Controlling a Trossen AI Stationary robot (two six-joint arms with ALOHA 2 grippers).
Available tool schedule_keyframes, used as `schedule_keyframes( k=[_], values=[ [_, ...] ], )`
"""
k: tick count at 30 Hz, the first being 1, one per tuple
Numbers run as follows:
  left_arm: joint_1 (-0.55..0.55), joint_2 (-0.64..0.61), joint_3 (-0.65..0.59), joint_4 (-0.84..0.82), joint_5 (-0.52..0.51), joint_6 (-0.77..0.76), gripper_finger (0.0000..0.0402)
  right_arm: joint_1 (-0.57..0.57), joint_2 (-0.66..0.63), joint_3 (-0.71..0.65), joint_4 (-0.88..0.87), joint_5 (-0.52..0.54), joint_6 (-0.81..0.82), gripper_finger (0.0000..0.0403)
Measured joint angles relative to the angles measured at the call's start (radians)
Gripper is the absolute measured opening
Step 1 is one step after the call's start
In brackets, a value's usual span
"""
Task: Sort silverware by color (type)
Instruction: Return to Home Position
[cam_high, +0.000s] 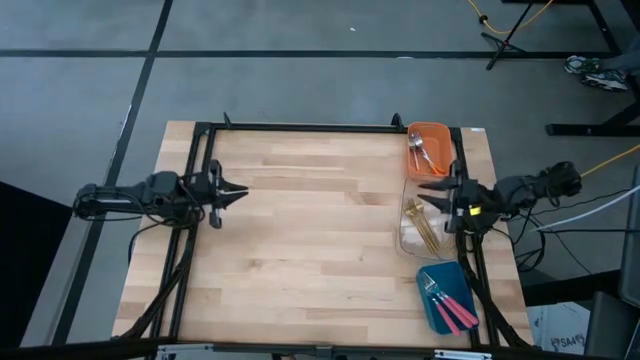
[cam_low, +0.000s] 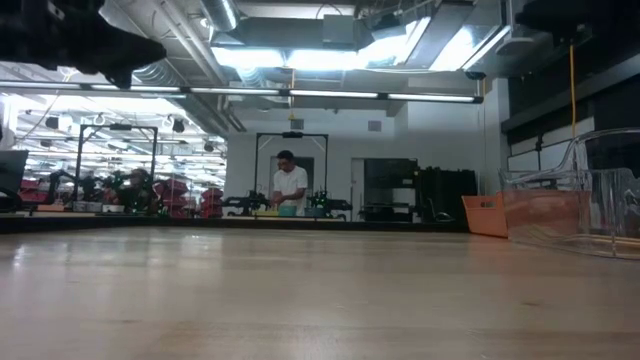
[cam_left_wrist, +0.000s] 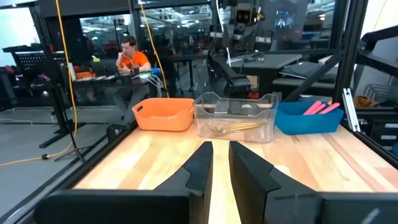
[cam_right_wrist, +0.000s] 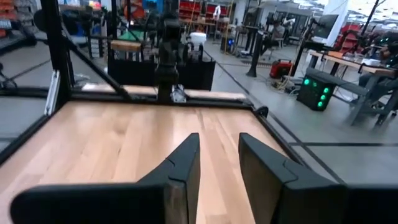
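All the silverware lies in three bins along the table's right edge. Silver pieces (cam_high: 420, 153) are in the orange bin (cam_high: 437, 133). Thin gold ones (cam_high: 425, 231) (cam_left_wrist: 233, 129) are in the clear bin (cam_high: 405, 240) (cam_left_wrist: 236, 112). Pink-handled ones (cam_high: 452, 306) (cam_left_wrist: 320, 107) are in the blue bin (cam_high: 432, 315) (cam_left_wrist: 305, 121). My left gripper (cam_high: 240, 192) (cam_left_wrist: 221, 155) hovers open above the table's left part, pointing right. My right gripper (cam_high: 428, 192) (cam_right_wrist: 219, 149) hovers open above the clear bin's far end, pointing left. Neither holds anything.
Bare wood fills the table's middle and left between the two grippers. A black frame runs along the far edge and down both sides (cam_high: 300, 127). In the low view the clear bin (cam_low: 570, 210) and orange bin (cam_low: 485, 215) stand at the right. People sit in the room beyond.
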Motion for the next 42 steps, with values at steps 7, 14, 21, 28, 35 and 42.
schedule_keyframes(
  k=[7,14,21,28,35,42],
  values=[
    [0.000,0.000,-0.039,0.044,0.000,0.000,0.0046,0.000,-0.013,-0.130,0.103,-0.012,0.029,0.0099],
    [0.000,0.001,-0.075,0.097,0.000,0.000,0.0046,-0.001,-0.013,-0.279,0.290,-0.018,0.030,0.0099],
    [0.000,0.001,-0.075,0.098,0.004,-0.001,0.0046,-0.102,-0.012,-0.406,0.453,-0.136,0.058,0.0099],
    [0.000,0.001,-0.075,0.098,0.005,-0.028,0.0046,-0.307,-0.011,-0.473,0.568,-0.348,0.059,0.0099],
    [0.000,0.001,-0.075,0.098,0.002,-0.030,0.0046,-0.516,-0.012,-0.479,0.566,-0.564,0.056,0.0099],
    [0.000,0.001,-0.075,0.088,0.001,-0.028,0.0046,-0.645,-0.012,-0.479,0.558,-0.675,0.056,0.0099]
  ],
)
